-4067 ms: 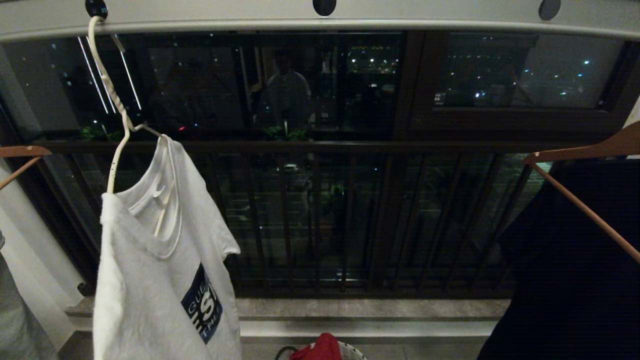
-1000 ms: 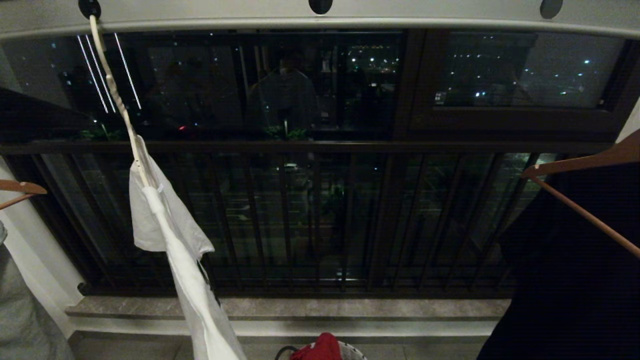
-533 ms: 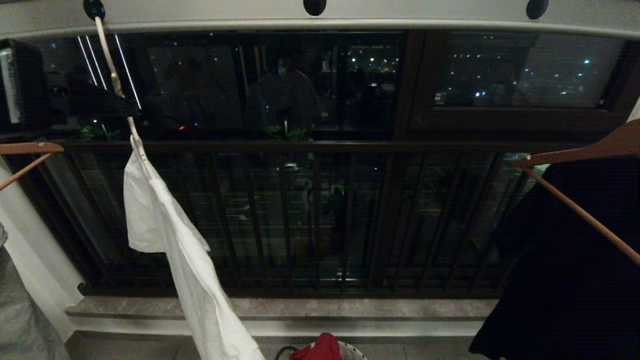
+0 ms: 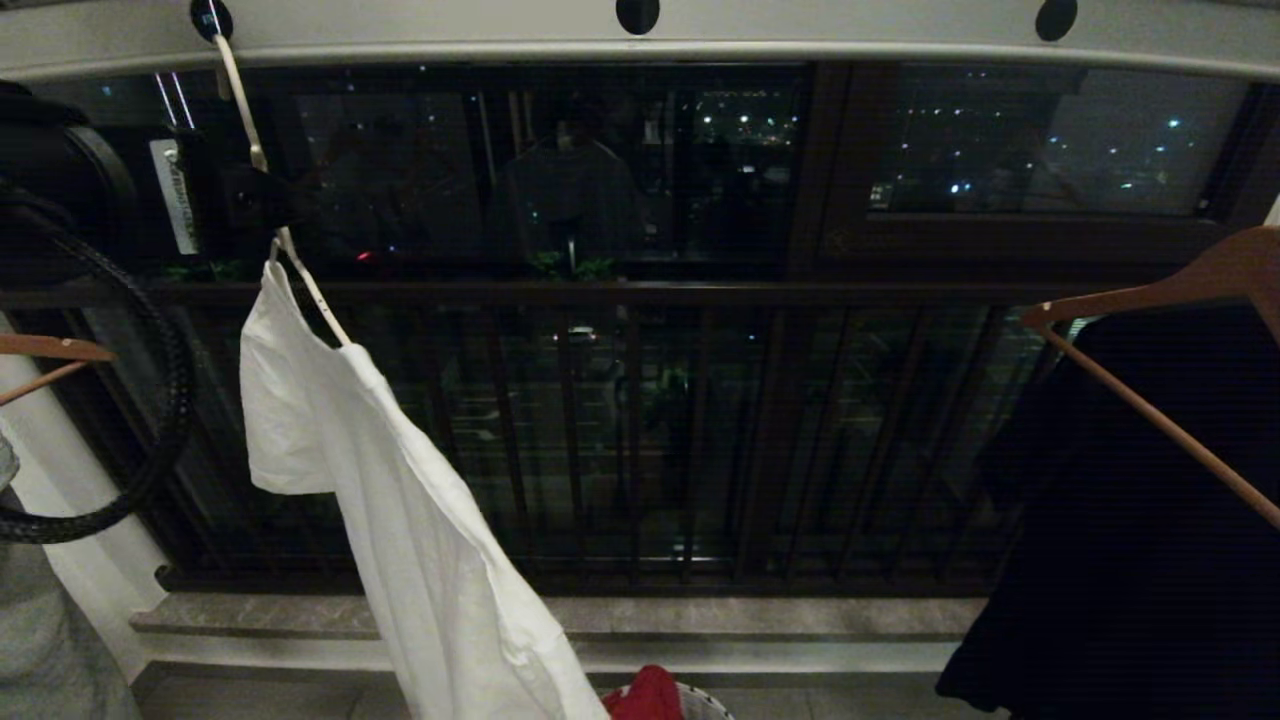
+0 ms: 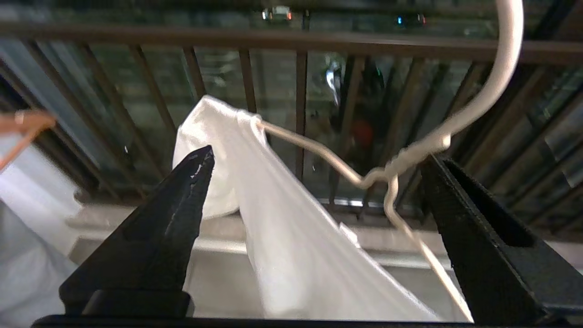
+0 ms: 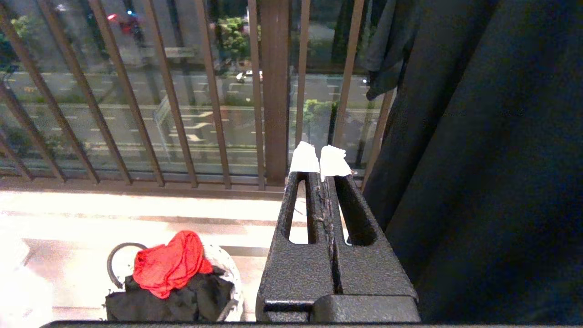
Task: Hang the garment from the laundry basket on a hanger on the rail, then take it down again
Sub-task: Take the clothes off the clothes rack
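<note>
The white wire hanger (image 4: 245, 120) hooks into a hole of the pale grey rail (image 4: 800, 40) at the upper left. The white garment (image 4: 420, 540) hangs from it edge-on, its print hidden. My left gripper (image 4: 268, 200) is open at the hanger's twisted neck. In the left wrist view the neck of the hanger (image 5: 410, 155) lies between the jaws of the left gripper (image 5: 316, 159), close to one finger, with the garment (image 5: 282, 237) draped beyond. My right gripper (image 6: 319, 159) is shut on nothing, low by the railing. The laundry basket (image 6: 230, 278) stands on the floor.
A red cloth (image 6: 168, 264) and dark clothing fill the basket. A black garment (image 4: 1130, 520) hangs on a brown wooden hanger (image 4: 1150, 300) at the right; another wooden hanger (image 4: 50, 350) is at the left. The dark railing (image 4: 640, 293) runs behind.
My left arm has come in from the left to the hanger's neck and its jaws have opened wider. The garment has turned edge-on and swung right.
</note>
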You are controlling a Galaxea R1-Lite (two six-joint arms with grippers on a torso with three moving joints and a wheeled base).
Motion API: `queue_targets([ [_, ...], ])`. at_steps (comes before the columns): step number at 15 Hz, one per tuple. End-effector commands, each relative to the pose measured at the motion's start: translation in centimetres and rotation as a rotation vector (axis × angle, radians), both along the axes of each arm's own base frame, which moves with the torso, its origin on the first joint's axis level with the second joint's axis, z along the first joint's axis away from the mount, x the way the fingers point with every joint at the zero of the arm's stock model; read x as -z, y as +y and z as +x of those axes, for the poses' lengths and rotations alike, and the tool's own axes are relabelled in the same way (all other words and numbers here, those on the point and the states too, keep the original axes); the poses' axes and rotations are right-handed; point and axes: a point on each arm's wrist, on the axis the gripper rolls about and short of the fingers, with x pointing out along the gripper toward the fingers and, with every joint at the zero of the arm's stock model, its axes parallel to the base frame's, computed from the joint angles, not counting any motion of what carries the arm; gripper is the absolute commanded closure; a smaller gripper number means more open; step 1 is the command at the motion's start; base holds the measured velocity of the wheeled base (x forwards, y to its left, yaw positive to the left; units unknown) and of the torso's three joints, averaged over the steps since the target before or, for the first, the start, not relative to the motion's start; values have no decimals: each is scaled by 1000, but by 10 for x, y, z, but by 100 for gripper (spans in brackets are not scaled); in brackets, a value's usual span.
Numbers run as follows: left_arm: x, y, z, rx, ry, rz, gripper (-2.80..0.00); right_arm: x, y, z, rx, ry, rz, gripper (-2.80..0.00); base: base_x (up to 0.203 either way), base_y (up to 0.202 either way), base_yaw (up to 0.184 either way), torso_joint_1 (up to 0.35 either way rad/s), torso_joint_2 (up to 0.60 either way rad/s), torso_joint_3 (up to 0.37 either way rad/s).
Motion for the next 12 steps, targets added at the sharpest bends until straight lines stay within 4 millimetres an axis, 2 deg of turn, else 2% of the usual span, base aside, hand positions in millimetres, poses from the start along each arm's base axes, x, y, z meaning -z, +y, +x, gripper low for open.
queue_targets([
  [1,8,-2,3,-6,3,14,-280,0,0,0,-1,4,0,0,0,0,0,0,0,0],
  [12,21,-4,7,-37,45,46,-280,0,0,0,-1,3,0,0,0,0,0,0,0,0],
])
